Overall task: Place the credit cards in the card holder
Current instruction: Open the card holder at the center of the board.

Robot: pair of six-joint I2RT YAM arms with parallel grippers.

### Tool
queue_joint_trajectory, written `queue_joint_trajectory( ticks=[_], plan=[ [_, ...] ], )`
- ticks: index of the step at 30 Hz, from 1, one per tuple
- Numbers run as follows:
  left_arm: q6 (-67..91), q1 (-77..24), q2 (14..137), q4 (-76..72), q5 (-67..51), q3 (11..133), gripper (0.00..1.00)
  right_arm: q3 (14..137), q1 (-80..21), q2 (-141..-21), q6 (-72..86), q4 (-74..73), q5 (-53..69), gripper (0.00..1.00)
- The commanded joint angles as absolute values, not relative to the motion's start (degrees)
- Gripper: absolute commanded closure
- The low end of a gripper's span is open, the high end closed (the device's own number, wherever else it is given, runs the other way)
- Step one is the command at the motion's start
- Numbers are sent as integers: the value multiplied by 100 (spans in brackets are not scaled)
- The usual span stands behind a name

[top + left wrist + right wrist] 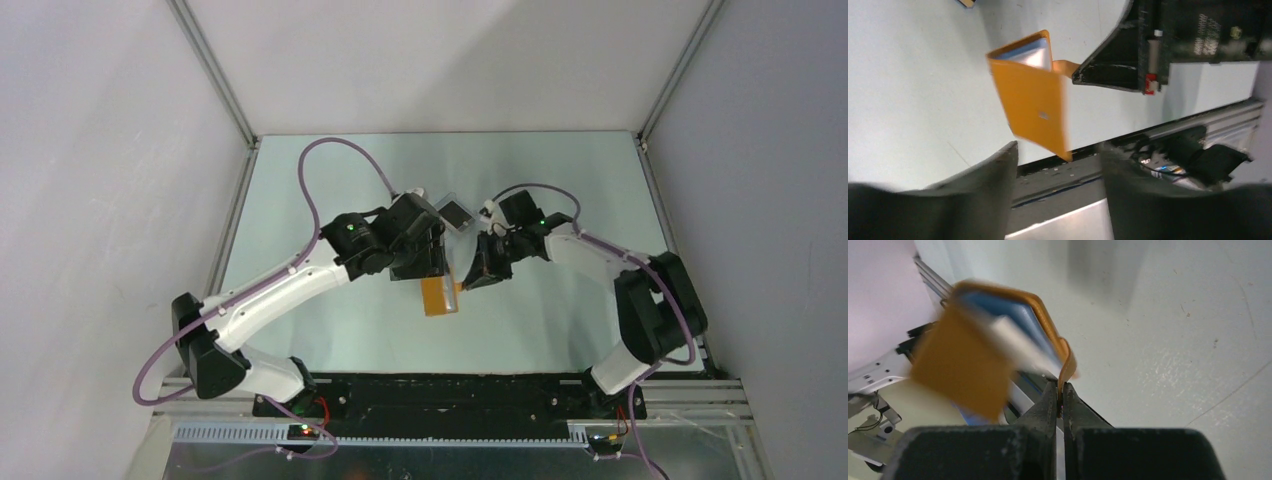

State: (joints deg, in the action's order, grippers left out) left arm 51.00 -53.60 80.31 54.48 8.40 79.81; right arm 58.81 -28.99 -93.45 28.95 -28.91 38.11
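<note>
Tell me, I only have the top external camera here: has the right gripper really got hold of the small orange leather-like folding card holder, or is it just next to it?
Observer: Yes. In the right wrist view the right gripper is shut on a thin orange flap at the edge of the small orange leather-like card holder.
Operator: Anything inside it?
Observer: A flat light blue card shows between its leaves.
Operator: And the left gripper?
Observer: In its own wrist view the left gripper is open. The card holder is tilted beyond its fingers, not pinched.
</note>
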Motion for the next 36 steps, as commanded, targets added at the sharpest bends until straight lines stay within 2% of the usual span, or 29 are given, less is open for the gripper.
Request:
queue_joint_trajectory(
  ticks=[1,2,4,6,11,15,21,25,32,36],
  plan=[
    [4971,-5196,7680,5361,981,7811,21,5933,-2563,-8400,2634,-2819,4171,100],
    [4929,-5120,7587,5357,1014,7746,12,5937,-2449,-8292,2621,-2825,4204,100],
    [4777,-5022,7434,5361,1167,7594,3,5966,-2334,-7959,2608,-2924,4196,100],
    [4579,-4898,7367,5357,1187,7498,1,6077,-2307,-7826,2513,-3227,4080,100],
    [4117,-4834,7691,5219,821,7615,3,6217,-2303,-7938,2281,-3937,4073,100],
    [4109,-4843,8275,4775,437,7636,8,6230,-2270,-8002,2141,-4008,4267,100],
    [4113,-4847,8780,4417,308,7641,11,6197,-2263,-8058,1717,-4189,4618,100],
    [4191,-4847,9073,4068,-55,7528,20,5917,-2211,-7907,1619,-4324,4298,100],
    [4282,-5016,10001,3797,-481,7764,53,4970,-1752,-7632,1962,-4240,4014,100],
    [4321,-5071,10558,3768,-467,7988,63,4776,-1634,-7440,1975,-4196,3923,100]
  ],
)
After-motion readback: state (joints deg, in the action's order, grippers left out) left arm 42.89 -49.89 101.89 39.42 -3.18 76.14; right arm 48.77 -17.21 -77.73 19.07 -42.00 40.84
